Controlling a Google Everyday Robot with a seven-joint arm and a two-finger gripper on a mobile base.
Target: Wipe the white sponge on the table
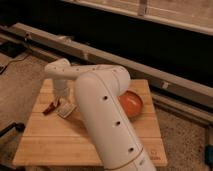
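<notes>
Here the claw (62, 100), released, hangs just above the white sponge (65, 110) lying left on the table (60, 142), beside a small red object (50, 108); the arm (105, 115) hides part of the orange bowl (132, 104).

Rounded white arm (107, 117), small dark holes

A long metal rail (100, 54) crosses the speckled floor (20, 75) below a dark wall (125, 32).
</notes>
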